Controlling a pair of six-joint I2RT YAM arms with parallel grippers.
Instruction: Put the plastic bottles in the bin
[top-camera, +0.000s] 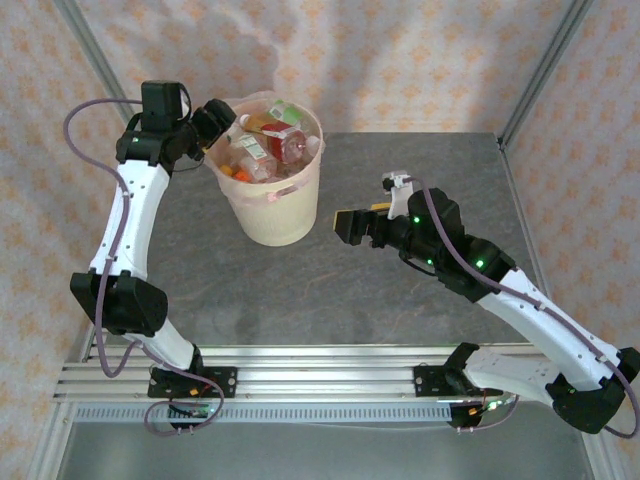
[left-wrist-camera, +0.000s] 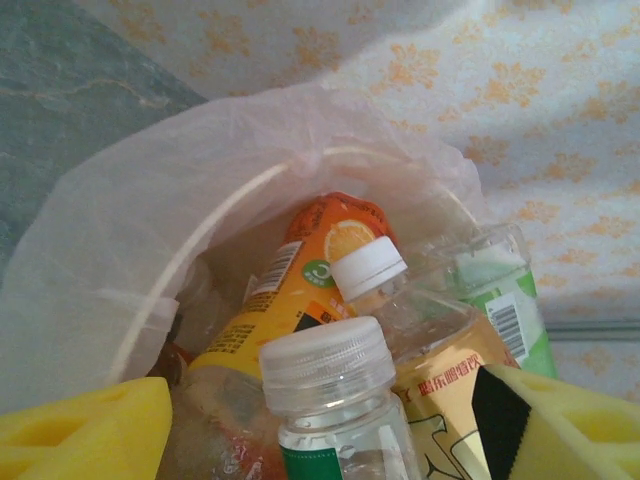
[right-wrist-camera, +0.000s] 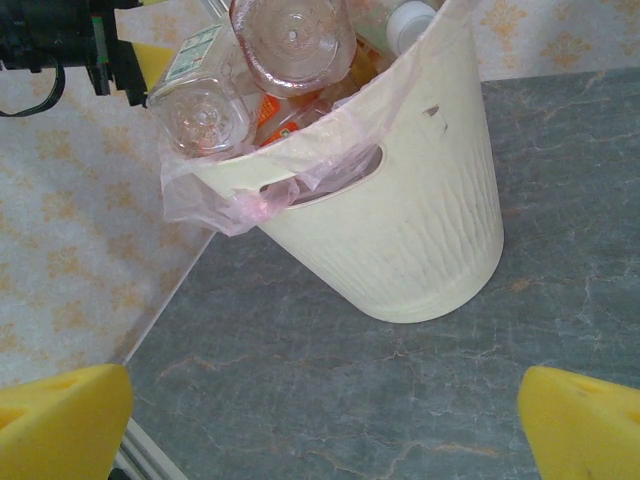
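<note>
The left jaws stand wide over the bin, with a clear-capped bottle loose between them. I think that lets it drop onto the plastic bottles piled inside. The right jaws gape empty above the counter, near the bin.

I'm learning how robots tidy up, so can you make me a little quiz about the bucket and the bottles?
1. Where are the plastic bottles? A) on a shelf B) in the bin C) between the right jaws
2. True or false: the right jaws are clamped on a bottle.
3. Fill in: the thin bag lining the bin is ___.
Key: 1 B; 2 false, they stand open with nothing between them; 3 pink.
</note>
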